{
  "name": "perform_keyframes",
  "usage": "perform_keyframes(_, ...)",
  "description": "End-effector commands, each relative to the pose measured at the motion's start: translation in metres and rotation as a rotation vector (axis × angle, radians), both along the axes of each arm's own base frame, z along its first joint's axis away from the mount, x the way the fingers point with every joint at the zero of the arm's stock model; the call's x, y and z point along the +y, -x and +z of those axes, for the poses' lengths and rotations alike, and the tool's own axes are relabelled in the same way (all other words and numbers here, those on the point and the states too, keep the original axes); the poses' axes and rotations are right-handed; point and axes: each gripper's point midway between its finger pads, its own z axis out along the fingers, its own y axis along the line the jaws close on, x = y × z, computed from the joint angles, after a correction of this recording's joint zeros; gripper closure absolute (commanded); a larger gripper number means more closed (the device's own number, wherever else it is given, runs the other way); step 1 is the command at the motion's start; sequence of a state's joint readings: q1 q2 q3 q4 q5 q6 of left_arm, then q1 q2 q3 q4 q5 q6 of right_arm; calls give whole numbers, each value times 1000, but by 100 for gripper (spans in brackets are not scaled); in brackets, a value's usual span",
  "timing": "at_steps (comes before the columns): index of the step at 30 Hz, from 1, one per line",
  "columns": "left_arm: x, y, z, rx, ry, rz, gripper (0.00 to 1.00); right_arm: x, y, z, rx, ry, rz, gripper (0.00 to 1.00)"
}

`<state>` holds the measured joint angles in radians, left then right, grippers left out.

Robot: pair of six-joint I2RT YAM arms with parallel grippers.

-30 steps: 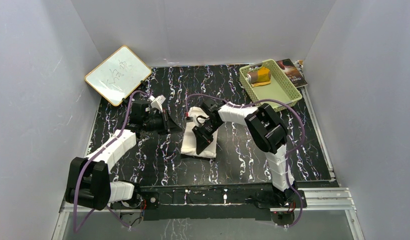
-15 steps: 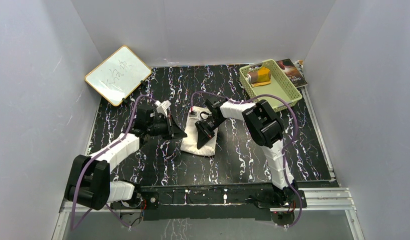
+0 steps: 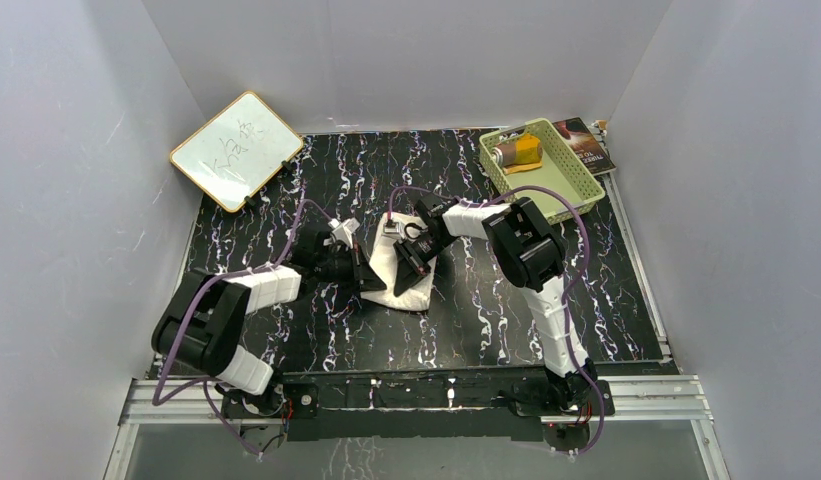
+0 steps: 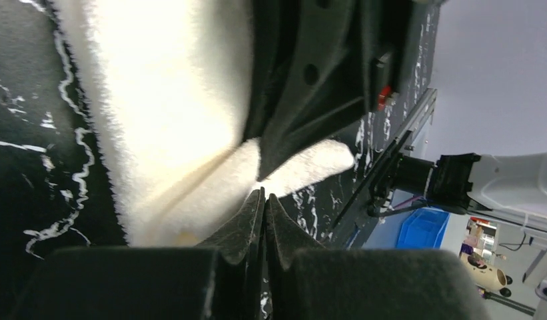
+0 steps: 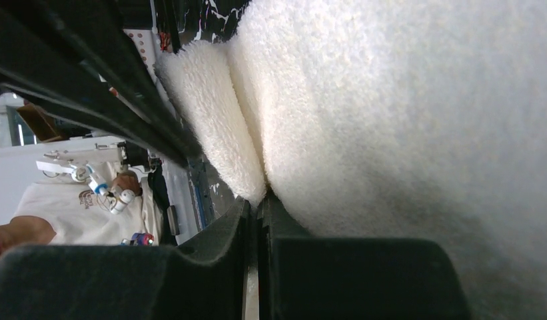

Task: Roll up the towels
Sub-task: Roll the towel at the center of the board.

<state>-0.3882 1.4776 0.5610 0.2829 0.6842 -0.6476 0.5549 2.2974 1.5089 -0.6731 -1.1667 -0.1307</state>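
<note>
Much open black marbled table (image 3: 506, 310) lies nearest. Mid-table, the left claw (image 3: 376, 283), moved right since a moment ago, and the right claw (image 3: 400, 288) both sit clenched at the fluffy cream-white towel (image 3: 386, 262), its near fold visible only from the wrists. Farthest, the orange-yellow rolled towel (image 3: 524, 152) lies in a green plastic basket (image 3: 556, 180).

Cream-white towel (image 3: 413, 298) lies folded at centre (orange-yellow towel (image 3: 524, 152) rolled, far right).
</note>
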Motion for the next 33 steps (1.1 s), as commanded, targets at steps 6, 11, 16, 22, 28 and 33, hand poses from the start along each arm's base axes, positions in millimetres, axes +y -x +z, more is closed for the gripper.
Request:
perform_keyframes(6,7,-35,-31,-59,-107,74,100,-9,-20,-38,-133,103,-36,100)
perform_keyframes(11,12,-32,-45,-41,-149,65,100,-11,-27,-42,-155,155,-69,100)
perform_keyframes(16,17,-21,-64,-6,-170,57,100,-14,-54,-29,-290,237,-159,70)
perform_keyframes(22,19,-11,-77,22,-169,49,100,-33,-110,14,-590,384,-363,60)
perform_keyframes(28,18,-9,-75,23,-155,48,100,-58,-148,83,-900,350,-650,40)
perform_keyframes(33,17,-8,-74,24,-145,46,100,-57,-160,116,-873,38,-828,3)
